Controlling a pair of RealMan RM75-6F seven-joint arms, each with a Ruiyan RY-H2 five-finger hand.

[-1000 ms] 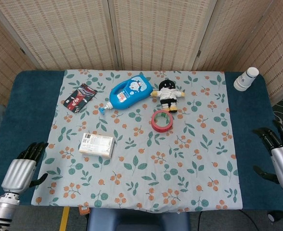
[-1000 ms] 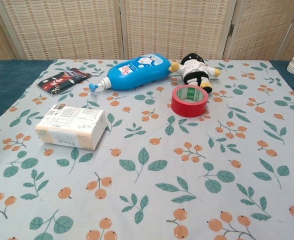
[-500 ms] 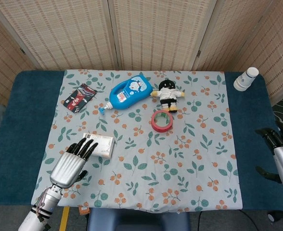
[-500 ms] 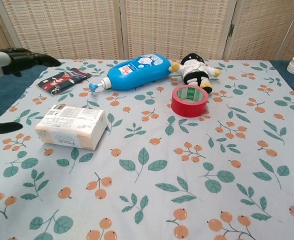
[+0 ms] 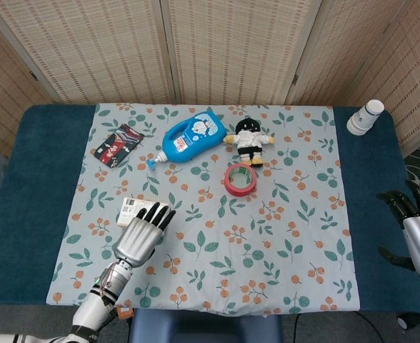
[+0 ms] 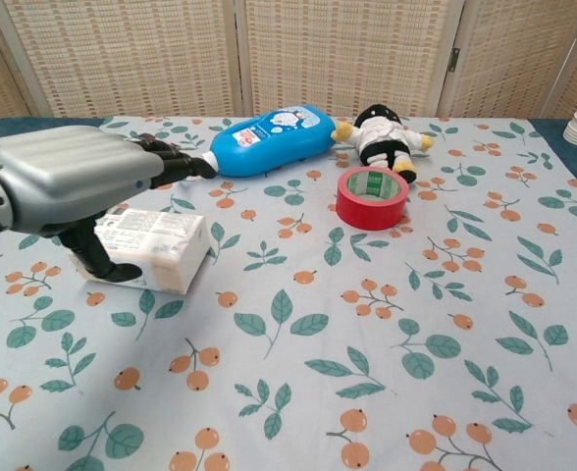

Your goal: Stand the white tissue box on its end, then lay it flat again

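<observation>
The white tissue box (image 6: 161,249) lies flat on the patterned cloth at the left; in the head view only its far corner (image 5: 129,207) shows past my hand. My left hand (image 5: 140,234) (image 6: 78,186) hovers over the box with its fingers stretched out and apart, the thumb hanging down at the box's near side. Whether it touches the box is unclear. Out at the table's right edge, my right hand (image 5: 417,223) stays with fingers spread, holding nothing.
Behind the box lie a blue bottle (image 5: 188,137), a small plush doll (image 5: 248,139), a red tape roll (image 5: 239,178) and a dark packet (image 5: 118,143). A white paper cup (image 5: 365,117) stands at the far right corner.
My left hand has swung in from the table's left edge to above the tissue box, now covering most of it in the head view. The box and the right hand have not moved.
</observation>
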